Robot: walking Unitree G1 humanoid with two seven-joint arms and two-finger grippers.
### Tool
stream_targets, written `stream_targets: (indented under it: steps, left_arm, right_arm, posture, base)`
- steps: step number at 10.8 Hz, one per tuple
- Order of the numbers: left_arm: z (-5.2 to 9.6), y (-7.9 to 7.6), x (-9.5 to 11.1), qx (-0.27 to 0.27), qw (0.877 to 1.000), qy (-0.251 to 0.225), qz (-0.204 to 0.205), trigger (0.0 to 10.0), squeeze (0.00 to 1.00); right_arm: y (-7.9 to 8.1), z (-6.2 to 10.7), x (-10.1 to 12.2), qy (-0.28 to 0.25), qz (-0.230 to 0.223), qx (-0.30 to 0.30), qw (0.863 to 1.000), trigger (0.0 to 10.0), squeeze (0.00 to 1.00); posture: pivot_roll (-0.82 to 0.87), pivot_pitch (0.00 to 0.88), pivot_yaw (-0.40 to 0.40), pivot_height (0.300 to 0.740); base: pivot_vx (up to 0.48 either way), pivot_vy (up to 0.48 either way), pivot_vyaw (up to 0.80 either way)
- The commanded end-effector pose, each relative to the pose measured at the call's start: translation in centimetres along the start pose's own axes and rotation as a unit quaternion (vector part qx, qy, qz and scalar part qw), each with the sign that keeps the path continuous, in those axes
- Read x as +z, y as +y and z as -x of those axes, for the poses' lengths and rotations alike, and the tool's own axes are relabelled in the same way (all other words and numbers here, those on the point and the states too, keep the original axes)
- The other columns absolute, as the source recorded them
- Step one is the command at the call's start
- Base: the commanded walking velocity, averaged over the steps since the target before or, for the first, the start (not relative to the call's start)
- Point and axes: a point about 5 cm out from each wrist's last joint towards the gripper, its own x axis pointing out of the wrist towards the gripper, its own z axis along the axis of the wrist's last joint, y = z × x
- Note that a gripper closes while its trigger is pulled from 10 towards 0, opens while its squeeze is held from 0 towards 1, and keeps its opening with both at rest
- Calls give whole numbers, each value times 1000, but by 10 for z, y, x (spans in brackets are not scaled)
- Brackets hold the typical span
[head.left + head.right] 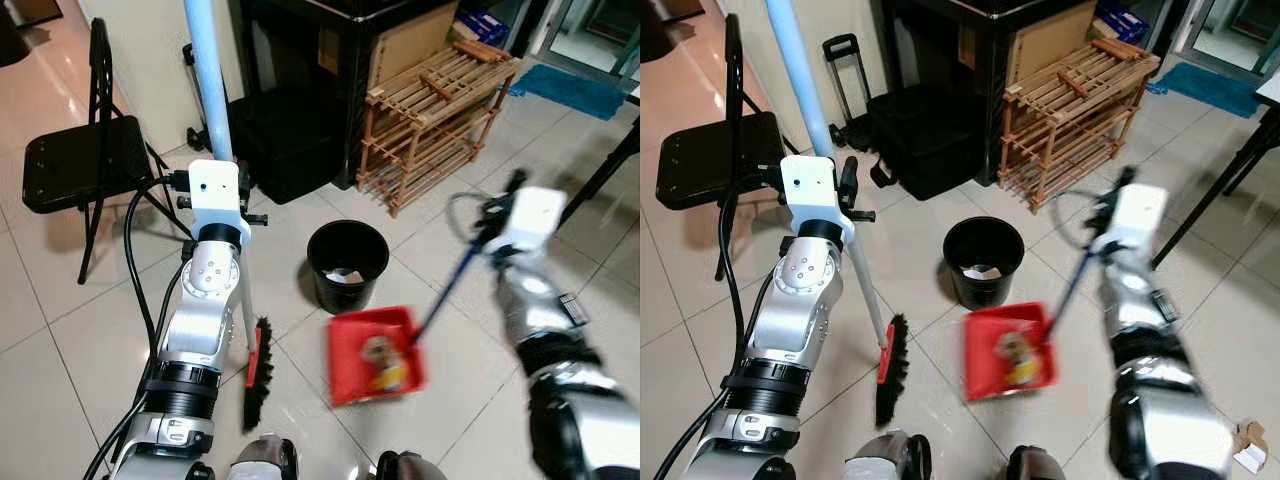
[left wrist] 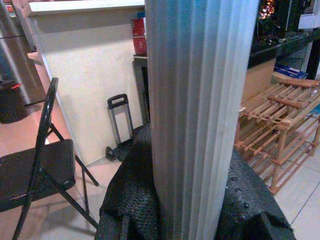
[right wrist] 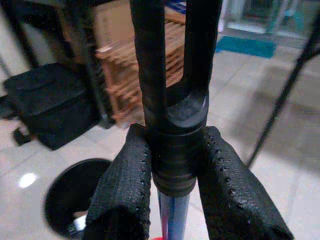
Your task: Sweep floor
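Two arms share the sweeping: the left gripper (image 2: 187, 220) has its fingers pressed around the broom (image 1: 257, 375) pole, keeping it upright with bristles on the floor (image 1: 60, 340). Fingers of the right gripper (image 3: 172, 200) pinch the dustpan handle (image 1: 1065, 290), swinging the red dustpan (image 1: 375, 355) in front of the black bin (image 1: 347, 265). Debris lies in both.

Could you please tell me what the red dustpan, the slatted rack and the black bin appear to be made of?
Red dustpan: probably moulded plastic, uniform colour. Slatted two-tier rack: unpainted wood or bamboo, tan slats. Round black bin: likely plastic, smooth matte wall.
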Motion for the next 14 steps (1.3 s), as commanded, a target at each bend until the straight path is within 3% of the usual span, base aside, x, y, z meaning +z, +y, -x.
stream_targets:
  steps: [1, 3, 6, 8, 9, 11, 14]
  left_arm:
    - [-1, 1, 12, 1, 999, -31, -5, 10000, 0]
    - [-1, 2, 12, 3, 1000, -30, -6, 10000, 0]
    - [-1, 6, 13, 10, 999, -31, -8, 10000, 0]
    - [0, 6, 12, 12, 999, -30, -9, 10000, 0]
    - [0, 6, 12, 12, 999, -30, -9, 10000, 0]
    - [-1, 6, 13, 12, 999, -30, -9, 10000, 0]
    - [2, 4, 13, 6, 999, -34, -25, 10000, 0]
  right_arm:
    - [-7, -5, 19, -34, -4, -17, 999, 10000, 0]
    - [-18, -9, 31, -43, 4, -39, 998, 10000, 0]
    - [-55, -12, 57, -65, 18, -144, 987, 10000, 0]
    - [-69, -11, 66, -77, 20, -197, 977, 10000, 0]
    - [-81, -8, 69, -75, -20, -250, 965, 10000, 0]
    - [-89, -4, 61, -63, -105, -297, 947, 10000, 0]
    - [-93, 1, 51, -55, -148, -345, 925, 10000, 0]
  posture:
    - [78, 118, 38, 740]
    - [84, 126, 36, 740]
    - [91, 134, 33, 740]
    - [92, 137, 33, 740]
    - [92, 138, 34, 740]
    - [99, 140, 35, 740]
    - [104, 142, 38, 740]
  base:
    - [0, 0, 0]
    - [0, 0, 0]
    - [0, 0, 0]
    - [0, 0, 0]
    - [0, 0, 0]
    - [0, 0, 0]
    - [0, 0, 0]
